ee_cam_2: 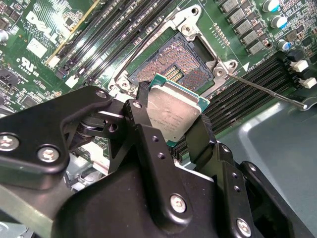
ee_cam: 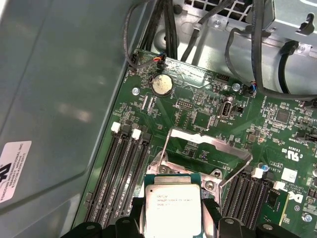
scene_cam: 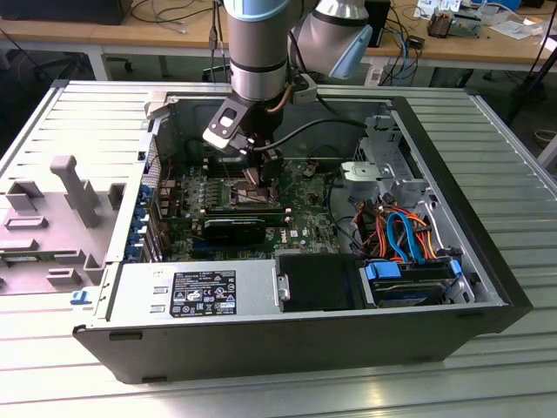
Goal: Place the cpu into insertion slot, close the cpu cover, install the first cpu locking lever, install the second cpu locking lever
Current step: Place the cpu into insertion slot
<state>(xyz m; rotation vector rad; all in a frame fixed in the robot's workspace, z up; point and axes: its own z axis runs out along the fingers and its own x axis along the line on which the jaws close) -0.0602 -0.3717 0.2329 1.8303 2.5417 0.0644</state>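
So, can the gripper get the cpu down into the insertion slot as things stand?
Probably yes: the cpu cover is swung open, the insertion slot lies bare, and the gripper holds the cpu over it.

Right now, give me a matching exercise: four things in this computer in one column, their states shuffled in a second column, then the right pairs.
1. cpu
2. slot
3. cover
4. coin battery

A. swung open, off the socket
B. round and silvery
C. held in the end effector
D. empty, contacts bare

Pairs: 1-C, 2-D, 3-A, 4-B
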